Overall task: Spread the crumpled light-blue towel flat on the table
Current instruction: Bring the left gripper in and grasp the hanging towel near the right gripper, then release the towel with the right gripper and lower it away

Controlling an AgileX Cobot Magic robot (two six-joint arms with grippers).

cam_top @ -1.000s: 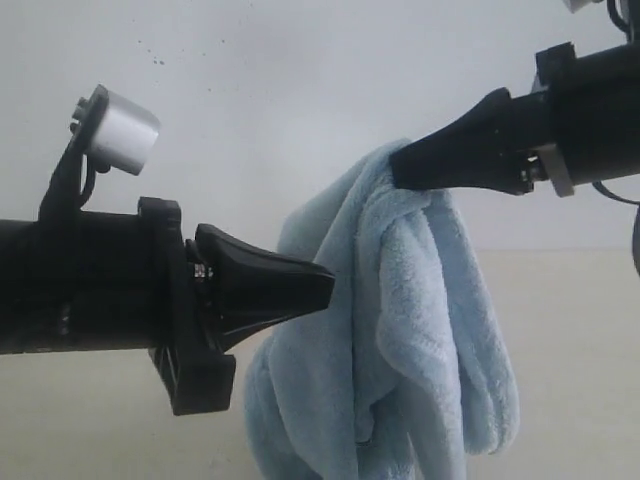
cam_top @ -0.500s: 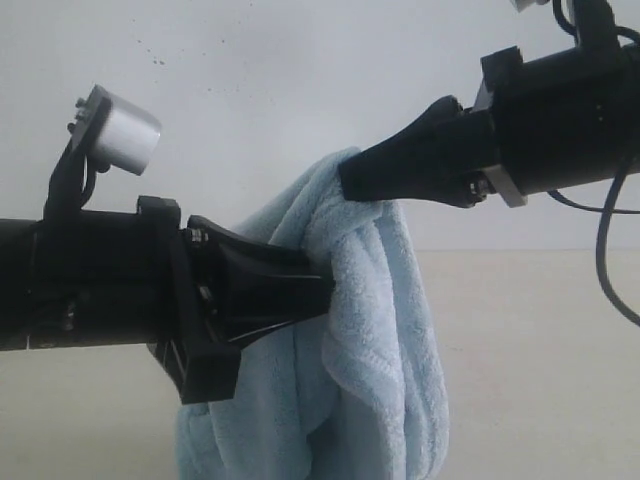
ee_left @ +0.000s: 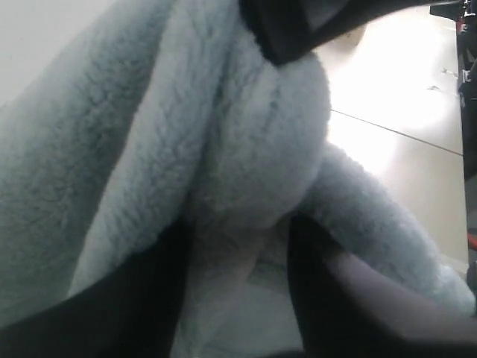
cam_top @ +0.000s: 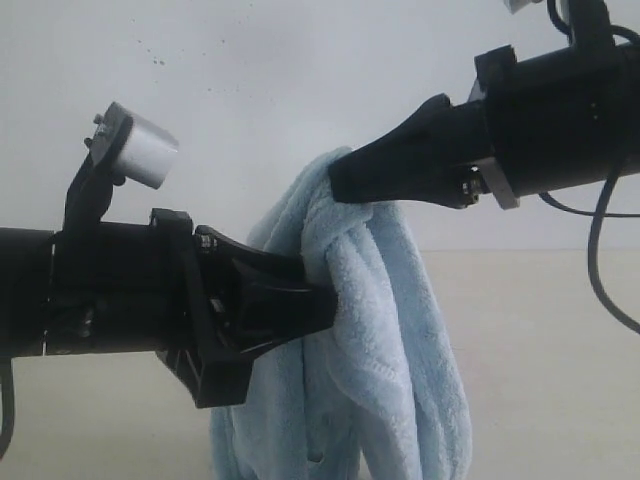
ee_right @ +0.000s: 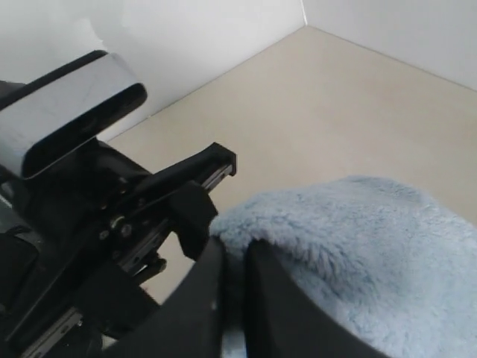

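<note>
The pale light-blue towel (cam_top: 400, 330) hangs bunched in the air above the beige table (cam_top: 560, 350). My right gripper (cam_top: 335, 185) is shut on its top fold, and the fluffy cloth (ee_right: 373, 246) is pinched between the two black fingers (ee_right: 279, 298). Lower on the left, my left gripper (cam_top: 328, 300) is pushed into the side of the hanging cloth. Its fingers (ee_left: 328, 298) stand apart with a fold of towel (ee_left: 261, 134) between them. The towel's lower end runs out of the exterior view. No tag shows.
A white speckled wall (cam_top: 280, 80) stands behind the table. The left arm with its silver camera (ee_right: 67, 112) sits close beside the right gripper (ee_right: 235, 250). Bare table (ee_right: 335, 97) lies beyond the towel, and the right gripper's tip (ee_left: 298, 30) shows in the left wrist view.
The right gripper carried the towel's top leftward and slightly down. The left gripper advanced right into the hanging cloth, and its fingers now straddle a fold.
</note>
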